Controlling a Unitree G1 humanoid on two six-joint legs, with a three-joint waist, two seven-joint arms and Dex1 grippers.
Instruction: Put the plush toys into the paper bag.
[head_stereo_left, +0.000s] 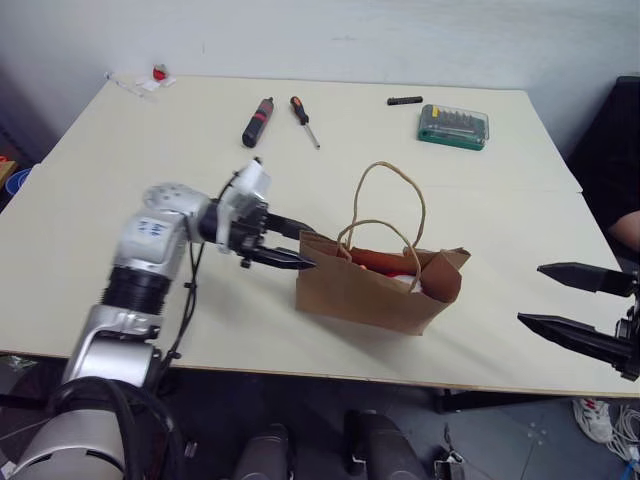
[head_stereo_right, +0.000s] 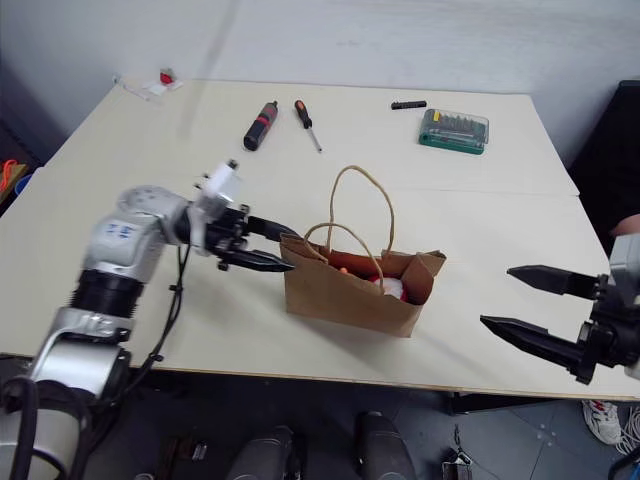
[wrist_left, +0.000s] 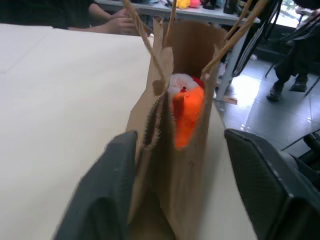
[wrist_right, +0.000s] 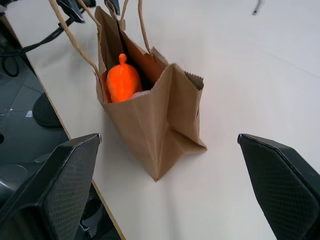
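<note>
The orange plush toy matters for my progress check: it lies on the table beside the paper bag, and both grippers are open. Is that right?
Not quite. The orange plush toy is inside the paper bag, not on the table beside it; the right wrist view shows it just below the bag's open mouth. The rest holds: the left gripper and the right gripper are both open.

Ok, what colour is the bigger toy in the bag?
Bright orange toy, inside the brown paper bag; right wrist view shows it best.

At the far side of the bench (head_stereo_left: 120, 200) lie a black-and-red screwdriver (head_stereo_left: 258, 121), a slimmer orange-handled screwdriver (head_stereo_left: 304, 121), a small black stick (head_stereo_left: 404, 101) and a green bit case (head_stereo_left: 453, 127).
</note>
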